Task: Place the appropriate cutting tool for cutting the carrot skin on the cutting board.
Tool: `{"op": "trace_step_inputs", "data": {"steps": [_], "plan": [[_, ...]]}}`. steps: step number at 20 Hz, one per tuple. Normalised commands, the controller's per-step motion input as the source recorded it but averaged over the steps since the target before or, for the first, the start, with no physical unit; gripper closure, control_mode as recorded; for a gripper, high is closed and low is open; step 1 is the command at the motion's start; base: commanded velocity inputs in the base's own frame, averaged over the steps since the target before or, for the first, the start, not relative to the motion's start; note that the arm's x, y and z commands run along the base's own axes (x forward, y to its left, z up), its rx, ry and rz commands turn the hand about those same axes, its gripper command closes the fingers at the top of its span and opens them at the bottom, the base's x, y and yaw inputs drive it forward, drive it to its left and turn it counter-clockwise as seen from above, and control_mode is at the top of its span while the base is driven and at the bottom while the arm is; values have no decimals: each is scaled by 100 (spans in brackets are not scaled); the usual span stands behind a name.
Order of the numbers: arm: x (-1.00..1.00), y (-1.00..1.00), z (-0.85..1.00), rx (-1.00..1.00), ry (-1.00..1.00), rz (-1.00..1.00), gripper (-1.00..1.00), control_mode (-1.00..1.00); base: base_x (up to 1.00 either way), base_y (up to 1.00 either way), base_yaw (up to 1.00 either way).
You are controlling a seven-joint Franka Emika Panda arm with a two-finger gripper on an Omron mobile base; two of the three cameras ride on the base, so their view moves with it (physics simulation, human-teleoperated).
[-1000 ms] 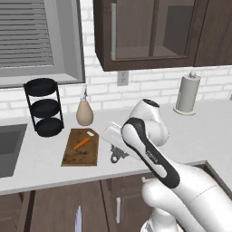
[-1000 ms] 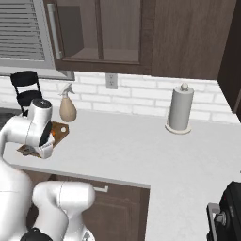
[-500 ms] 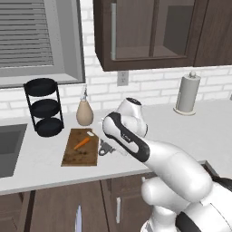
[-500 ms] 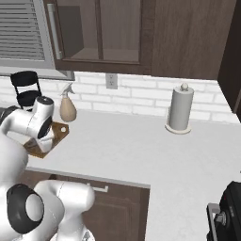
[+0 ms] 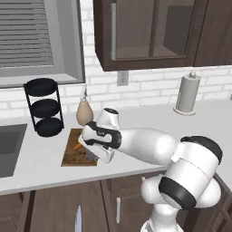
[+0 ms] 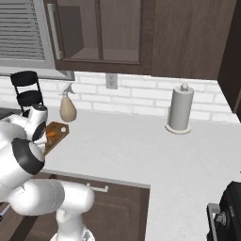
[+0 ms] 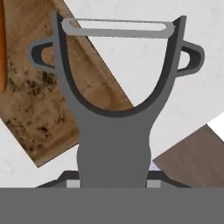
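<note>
So you've got the peeler (image 7: pixel 114 131) pinched in the gripper (image 7: pixel 113 183), hanging over the cutting board's (image 7: pixel 39 109) corner; the carrot (image 7: pixel 2 48) lies at nine o'clock. What's left, I'd judge: lower and release.

My gripper (image 7: pixel 113 183) holds the peeler (image 7: pixel 116 109) above the cutting board's (image 7: pixel 39 100) edge, the carrot (image 7: pixel 2 48) lying on the board farther left.

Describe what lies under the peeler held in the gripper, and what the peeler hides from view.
Under the peeler lie a corner of the cutting board and pale counter. The carrot shows at the picture's edge. The peeler's body covers the part of the board's edge directly beneath it.
</note>
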Motion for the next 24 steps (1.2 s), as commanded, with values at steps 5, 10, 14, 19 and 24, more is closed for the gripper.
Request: {"op": "trace_step_inputs", "data": {"steps": [5, 10, 14, 19, 24], "plan": [[55, 9, -30, 0, 15, 0, 100, -100, 0, 0, 0], [45, 14, -21, -1, 4, 0, 100, -100, 0, 0, 0], [21, 46, -19, -9, 0, 0, 100, -100, 0, 0, 0], [2, 50, -29, -8, 0, 0, 100, -100, 0, 0, 0], [0, 17, -26, -3, 0, 0, -100, -100, 0, 0, 0]]}}
